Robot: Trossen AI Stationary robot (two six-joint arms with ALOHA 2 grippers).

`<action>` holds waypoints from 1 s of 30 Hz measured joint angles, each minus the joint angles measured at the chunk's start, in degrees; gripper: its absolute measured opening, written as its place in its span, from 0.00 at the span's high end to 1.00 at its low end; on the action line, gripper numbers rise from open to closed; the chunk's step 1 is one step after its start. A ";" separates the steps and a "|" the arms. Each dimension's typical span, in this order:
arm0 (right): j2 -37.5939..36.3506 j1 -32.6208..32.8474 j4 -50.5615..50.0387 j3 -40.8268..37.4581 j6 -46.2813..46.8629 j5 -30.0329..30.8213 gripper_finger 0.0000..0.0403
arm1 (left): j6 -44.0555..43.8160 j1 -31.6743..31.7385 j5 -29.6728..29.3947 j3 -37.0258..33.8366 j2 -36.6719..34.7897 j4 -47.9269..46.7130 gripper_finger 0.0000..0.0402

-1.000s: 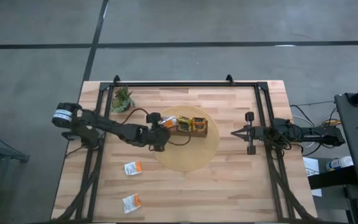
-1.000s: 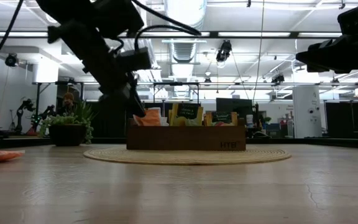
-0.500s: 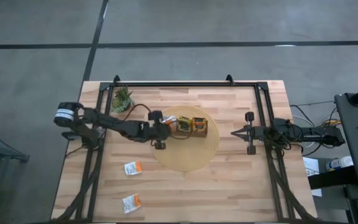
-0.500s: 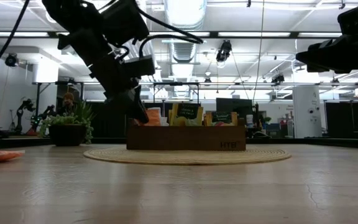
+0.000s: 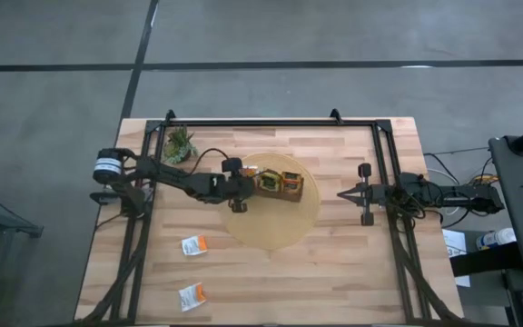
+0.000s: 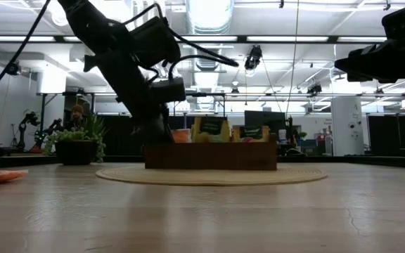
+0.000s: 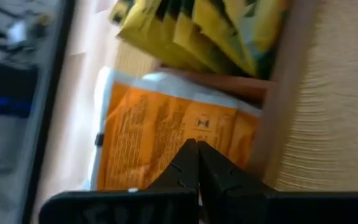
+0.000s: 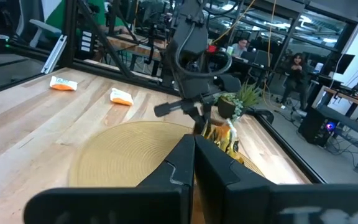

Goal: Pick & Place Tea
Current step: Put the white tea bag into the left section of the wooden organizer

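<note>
The left arm reached from its base at the worktop's left edge across to the round woven mat, its links stretched almost flat in the overhead view. In the low view it came down steeply, elbow high, with the wrist bent toward the near end of the wooden divided tray. The left end effector sat at that end of the tray with its fingers clenched together. From its wrist camera the closed fingertips lay right in front of an orange tea sachet, which lay in the tray's end compartment; whether they touched it could not be told. Yellow sachets stood packed in the next compartment, beyond a wooden divider.

The right arm waited folded at the worktop's right side, well apart from the mat. The right end effector pointed toward the tray, and its fingers were also clenched on nothing.

Two more white-and-orange sachets lay flat on the bare wood near the front left corner, one closer to the mat than the other. A small potted plant stood near the left rear corner.
</note>
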 joint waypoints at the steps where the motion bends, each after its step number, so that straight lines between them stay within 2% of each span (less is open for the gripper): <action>1: 0.00 0.00 -0.01 0.01 0.00 0.02 0.98 | 0.38 -0.10 -2.26 0.04 0.17 -0.22 1.00; 4: 0.00 0.01 0.00 -0.01 0.00 0.00 0.98 | 0.68 -0.61 -9.80 -0.12 0.43 -0.73 1.00; 6: 0.00 0.00 0.01 0.01 0.00 0.00 0.98 | 1.27 -0.72 -12.15 -0.15 0.41 -0.66 1.00; 8: 0.00 0.01 -0.01 -0.01 0.00 0.00 0.98 | 1.33 -0.72 -9.57 -0.15 0.32 -0.93 1.00; 12: 0.00 0.00 0.01 -0.01 0.00 0.02 0.98 | 0.85 -0.81 5.92 0.07 -0.16 -1.16 1.00; 14: 0.00 0.00 0.00 0.01 0.00 0.00 0.98 | -0.22 -1.48 8.63 0.24 -0.20 -1.48 1.00; 21: -0.06 0.02 0.01 -0.01 0.00 0.00 0.98 | -4.56 -2.19 9.68 1.16 -1.47 -6.36 1.00; 30: -0.09 0.00 0.01 -0.01 0.00 0.00 0.98 | -6.82 -2.62 7.22 2.35 -1.57 -9.96 1.00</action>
